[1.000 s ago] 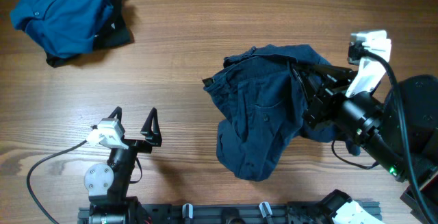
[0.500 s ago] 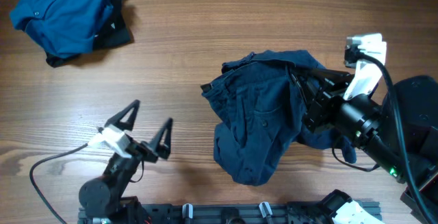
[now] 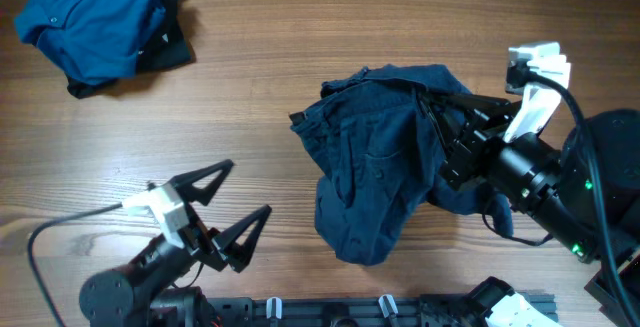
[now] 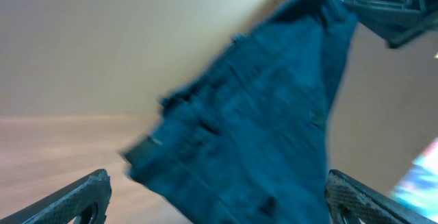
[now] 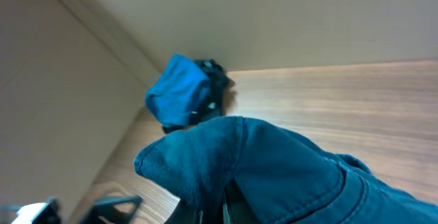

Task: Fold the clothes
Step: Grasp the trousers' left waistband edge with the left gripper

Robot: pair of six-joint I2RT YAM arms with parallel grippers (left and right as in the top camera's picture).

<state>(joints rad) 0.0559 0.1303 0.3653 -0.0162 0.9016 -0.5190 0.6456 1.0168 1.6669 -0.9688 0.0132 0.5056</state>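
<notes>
Far left of shorts (image 3: pixel 375 172), blue shirt (image 3: pixel 85 17)

A wooden table (image 3: pixel 280 57) carries a blue shirt (image 3: pixel 90 17); crumpled navy shorts (image 3: pixel 375 167) hang from the right tool.

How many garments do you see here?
2: navy shorts right of centre, in the right tool; blue shirt at the far left corner. Dark cloth under it may be another.
</notes>
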